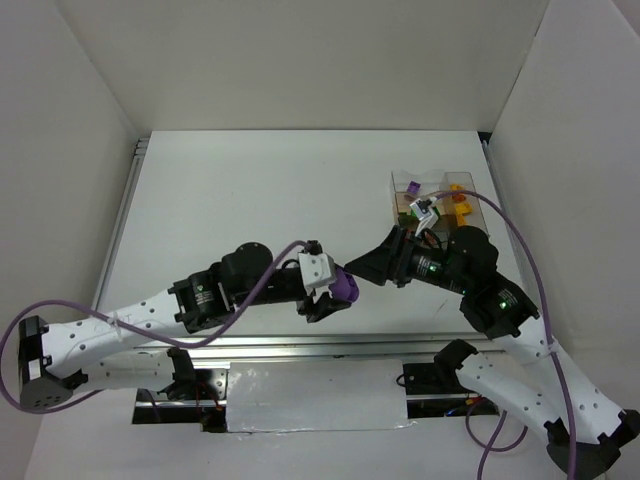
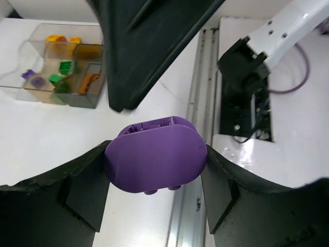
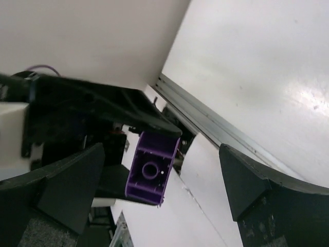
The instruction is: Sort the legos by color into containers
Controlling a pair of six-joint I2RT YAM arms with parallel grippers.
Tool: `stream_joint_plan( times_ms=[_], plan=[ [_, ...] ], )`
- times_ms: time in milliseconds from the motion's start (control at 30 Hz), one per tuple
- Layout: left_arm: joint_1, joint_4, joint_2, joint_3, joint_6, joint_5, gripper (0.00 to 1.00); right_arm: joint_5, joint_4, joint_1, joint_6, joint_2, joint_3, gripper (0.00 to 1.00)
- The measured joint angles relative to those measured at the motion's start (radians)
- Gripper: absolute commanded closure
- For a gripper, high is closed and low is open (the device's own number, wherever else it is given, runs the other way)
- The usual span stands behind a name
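One purple brick (image 1: 346, 287) sits clamped in the left pincer (image 1: 333, 297) near 6 o'clock of the bench (image 1: 250, 200). Its long axis runs finger to finger and its hollow underside faces the right pincer (image 1: 366, 267), which gapes empty. One container (image 1: 400, 180) stands at 2 o'clock; its bricks (image 2: 65, 67) are too small to count.

A purple brick (image 2: 154, 154) with a rounded face sits clamped between the fingers of the left gripper (image 1: 332, 297), tipped on its side, its hollow underside with one round tube facing rightward. It is well apart from the clear box (image 2: 95, 99) at the far right of the table. The box's compartments hold yellow bricks (image 2: 56, 38), green bricks (image 2: 65, 67), what look like small purple pieces (image 2: 35, 80) and an orange-brown brick (image 2: 88, 82).
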Motion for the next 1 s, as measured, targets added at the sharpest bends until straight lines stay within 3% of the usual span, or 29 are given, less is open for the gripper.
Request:
stream_joint_plan(
  times_ms=[100,200,500,533,600,633,667,733,800,867,900,1000],
  plan=[
    [-0.078,-0.008,0.025,0.007,0.098,-0.125,1.0,0.029,-0.051,0.042,0.0,0.031,0.001,0.01],
    [-0.124,-0.017,0.062,0.025,0.174,-0.214,1.0,0.044,-0.086,0.079,0.0,0.052,0.002,0.08],
    [-0.13,-0.021,0.084,0.034,0.262,-0.332,1.0,0.068,-0.11,0.185,-0.01,0.086,0.024,0.34],
    [-0.13,-0.019,0.084,0.034,0.264,-0.336,1.0,0.074,-0.114,0.186,-0.014,0.085,0.024,0.5],
    [-0.13,-0.019,0.082,0.04,0.266,-0.337,1.0,0.103,-0.142,0.184,-0.032,0.085,0.026,0.68],
    [-0.13,-0.023,0.08,0.042,0.262,-0.334,1.0,0.106,-0.143,0.185,-0.044,0.083,0.026,0.89],
    [-0.13,-0.024,0.079,0.043,0.262,-0.325,1.0,0.116,-0.144,0.187,-0.05,0.08,0.027,0.98],
    [-0.13,-0.016,0.079,0.043,0.262,-0.32,1.0,0.127,-0.144,0.19,-0.055,0.07,0.028,1.0],
    [-0.13,-0.014,0.076,0.043,0.263,-0.309,0.77,0.135,-0.142,0.192,-0.057,0.065,0.027,1.0],
    [-0.13,-0.013,0.069,0.043,0.262,-0.304,0.33,0.137,-0.129,0.195,-0.056,0.058,0.024,1.0],
    [-0.13,-0.011,0.065,0.043,0.259,-0.306,0.01,0.138,-0.109,0.196,-0.056,0.05,0.014,1.0],
    [-0.13,-0.013,0.046,0.043,0.229,-0.312,0.0,0.159,-0.056,0.197,-0.062,0.025,-0.018,1.0]
  ],
)
